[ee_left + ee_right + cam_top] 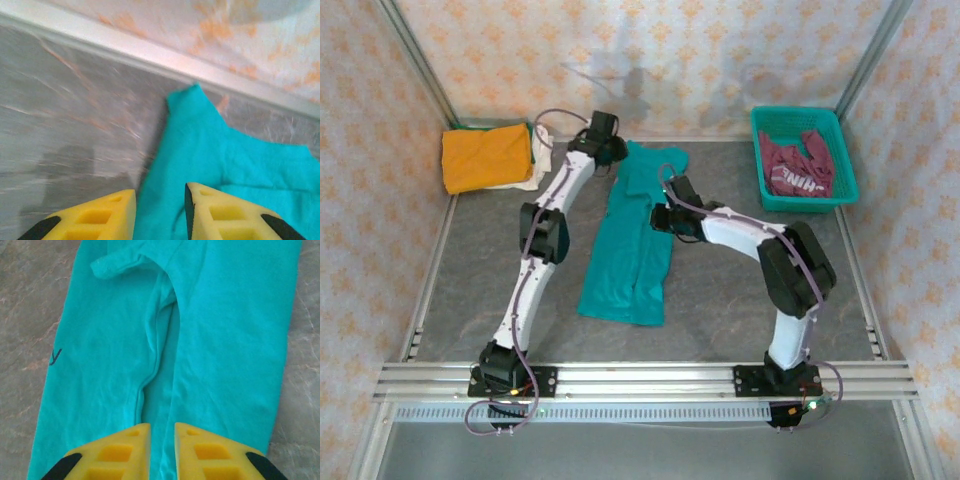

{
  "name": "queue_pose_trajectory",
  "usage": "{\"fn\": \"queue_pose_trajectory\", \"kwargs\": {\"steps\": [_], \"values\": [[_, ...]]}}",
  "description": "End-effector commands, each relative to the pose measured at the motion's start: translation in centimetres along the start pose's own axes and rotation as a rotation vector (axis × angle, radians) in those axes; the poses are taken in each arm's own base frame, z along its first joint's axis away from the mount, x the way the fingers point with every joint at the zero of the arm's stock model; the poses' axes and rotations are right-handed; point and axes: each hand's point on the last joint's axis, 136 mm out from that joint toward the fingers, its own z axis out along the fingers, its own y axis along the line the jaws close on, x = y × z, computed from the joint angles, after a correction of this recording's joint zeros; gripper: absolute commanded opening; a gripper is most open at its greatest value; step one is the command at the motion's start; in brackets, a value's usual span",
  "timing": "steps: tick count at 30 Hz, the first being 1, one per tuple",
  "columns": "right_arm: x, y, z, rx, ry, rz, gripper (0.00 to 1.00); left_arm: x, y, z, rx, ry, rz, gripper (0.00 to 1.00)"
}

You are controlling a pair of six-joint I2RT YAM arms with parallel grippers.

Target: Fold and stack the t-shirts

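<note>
- The left gripper (pixel 160 196) is seen released, its yellow fingers parted over the far end of the teal shirt (pixel 625 260).
- The right gripper (pixel 162 429) is held nearly closed over the shirt's middle crease; whether cloth is pinched cannot be told.
- The teal shirt is laid lengthwise, folded narrow, at the centre of the grey table (pixel 740 310).
- A maroon shirt (pixel 798 168) is bundled in the basket (pixel 758 150), far right.
- An orange shirt (pixel 485 155) is folded on a white shirt (pixel 528 183), far left.

Poised at edge of teal shirt (pixel 215 145), gripper (pixel 160 192) jaws apart, on grey table (pixel 75 110) near wall rail (pixel 150 52).
</note>
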Motion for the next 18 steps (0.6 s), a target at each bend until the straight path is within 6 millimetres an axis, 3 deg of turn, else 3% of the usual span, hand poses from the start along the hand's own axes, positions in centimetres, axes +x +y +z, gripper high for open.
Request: {"fn": "queue_pose_trajectory", "kwargs": {"steps": [1,3,5,7,12,18], "values": [[-1.7,-1.8,1.2,0.082,-0.002,0.061,0.12,-6.9,-1.2,-11.5,-0.039,-0.151,0.04,0.29],[-2.7,-2.8,2.5,0.11,-0.002,0.087,0.07,-6.2,-1.6,-15.0,0.011,-0.211,0.033,0.31],[-3.4,-3.8,3.9,0.152,0.007,0.094,0.04,-3.8,-1.3,-18.5,0.08,-0.282,0.003,0.37],[-4.1,-5.0,5.2,0.204,0.021,0.105,0.02,-0.6,0.4,-21.4,0.059,-0.299,-0.003,0.37],[-5.3,-6.9,7.9,0.246,0.053,0.137,0.0,8.1,4.5,-23.0,-0.027,-0.183,-0.008,0.32],[-6.4,-7.1,11.2,0.256,0.079,0.11,0.0,13.3,9.1,-26.1,-0.063,-0.183,-0.06,0.32]]}}
